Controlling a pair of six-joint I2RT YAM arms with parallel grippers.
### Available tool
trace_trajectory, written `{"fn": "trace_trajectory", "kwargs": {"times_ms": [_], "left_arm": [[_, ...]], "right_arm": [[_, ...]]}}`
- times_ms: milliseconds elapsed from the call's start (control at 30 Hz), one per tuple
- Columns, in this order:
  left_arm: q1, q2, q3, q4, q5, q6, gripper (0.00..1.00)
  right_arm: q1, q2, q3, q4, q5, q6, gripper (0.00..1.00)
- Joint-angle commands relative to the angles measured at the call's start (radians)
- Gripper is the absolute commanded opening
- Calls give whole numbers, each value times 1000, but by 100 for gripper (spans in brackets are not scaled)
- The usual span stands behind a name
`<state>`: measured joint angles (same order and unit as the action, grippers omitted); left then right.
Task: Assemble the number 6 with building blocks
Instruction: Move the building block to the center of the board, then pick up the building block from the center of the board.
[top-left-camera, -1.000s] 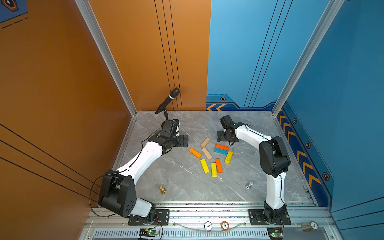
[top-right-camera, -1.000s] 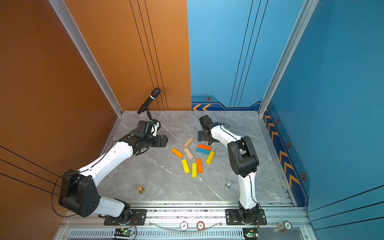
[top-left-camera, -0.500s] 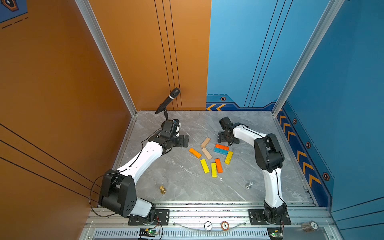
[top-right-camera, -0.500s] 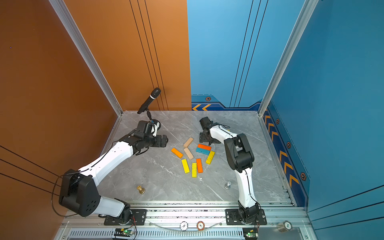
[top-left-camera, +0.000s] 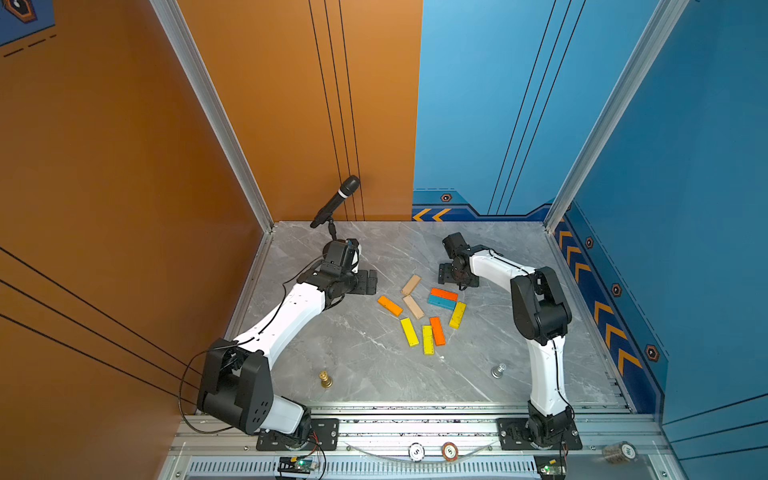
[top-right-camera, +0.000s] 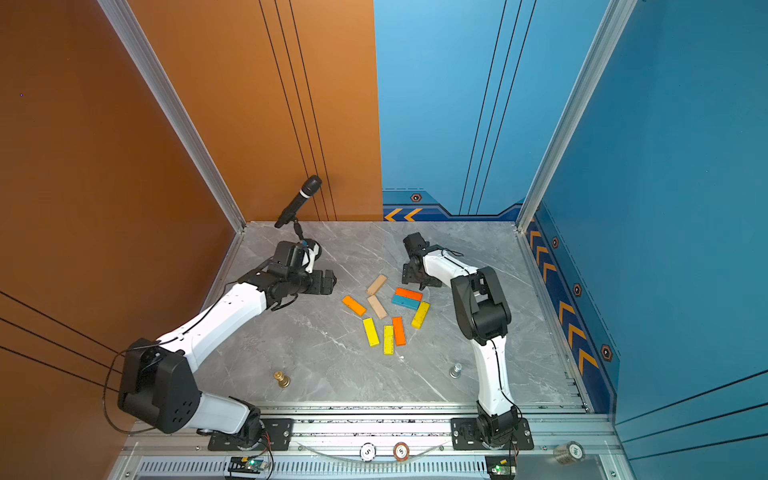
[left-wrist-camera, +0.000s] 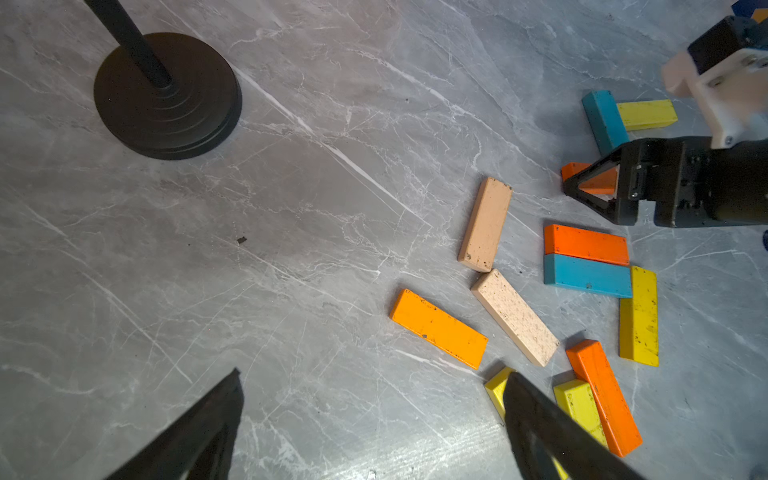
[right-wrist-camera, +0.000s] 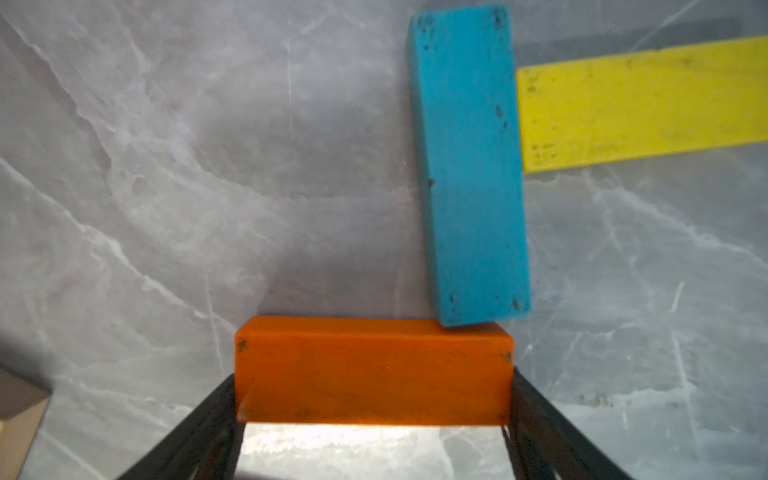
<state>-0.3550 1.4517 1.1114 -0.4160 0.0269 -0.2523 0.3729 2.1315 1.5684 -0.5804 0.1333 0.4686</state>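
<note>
While the left gripper (left-wrist-camera: 370, 436) hangs empty, jaws wide apart, at 10 o'clock of the scattered building blocks (top-left-camera: 413, 306), the right gripper (right-wrist-camera: 373, 388) at 1 o'clock clamps an orange block (right-wrist-camera: 374, 353) by its short ends (grasp step; no 6 yet). Next should come a lift clear of the touching blue block (right-wrist-camera: 471, 166); bare table (top-left-camera: 353, 353) lies open toward 7 o'clock.

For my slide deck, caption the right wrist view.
Right tool clasps an orange block lengthwise; a blue block touches its edge.
</note>
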Motion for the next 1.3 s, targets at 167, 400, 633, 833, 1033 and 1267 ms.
{"fn": "trace_trajectory", "kwargs": {"times_ms": [167, 400, 633, 833, 1033, 1267], "left_arm": [[-5, 16, 22, -17, 23, -5, 98], [-7, 16, 22, -17, 30, -11, 98], [-15, 4, 18, -18, 19, -5, 98], [-16, 1, 19, -27, 11, 3, 98], [-14, 10, 20, -26, 7, 9, 98], [-13, 39, 27, -26, 15, 10, 98]], "right_arm": [[-18, -231, -230, -3, 13, 64, 81], [-64, -250, -316, 29, -2, 266, 82], [-24, -223, -284, 18, 14, 420, 92], [-21, -210, -180, -93, 23, 163, 99], [-61, -238, -121, -159, -16, -207, 100], [-61, -167, 2, -260, -76, -526, 88]]}}
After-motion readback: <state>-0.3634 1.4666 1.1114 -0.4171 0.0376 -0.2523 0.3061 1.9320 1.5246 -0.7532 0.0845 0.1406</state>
